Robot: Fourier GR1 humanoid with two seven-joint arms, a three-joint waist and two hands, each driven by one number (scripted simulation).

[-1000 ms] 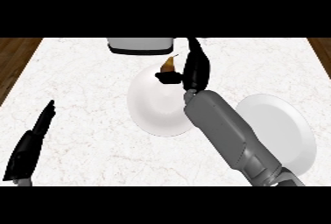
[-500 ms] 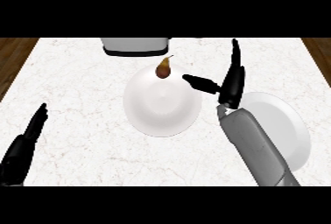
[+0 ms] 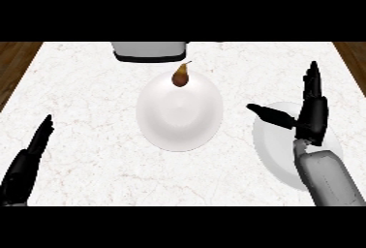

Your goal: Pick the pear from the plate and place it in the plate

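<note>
Pear [image 3: 181,76] stands stem-up at the upper rim of the centre plate [image 3: 178,121], up-left of the nearer right hand [image 3: 309,114], open and empty, over the right-side plate [image 3: 271,145].

Place: I am looking down at a kitchen | Surface: white marble-patterned counter [image 3: 93,97] with wood flooring [image 3: 14,58] at its far corners | Tableware: two white plates [image 3: 178,131] [image 3: 275,145], a pear [image 3: 181,76] on one | Far edge: a grey and black container [image 3: 148,51]
</note>
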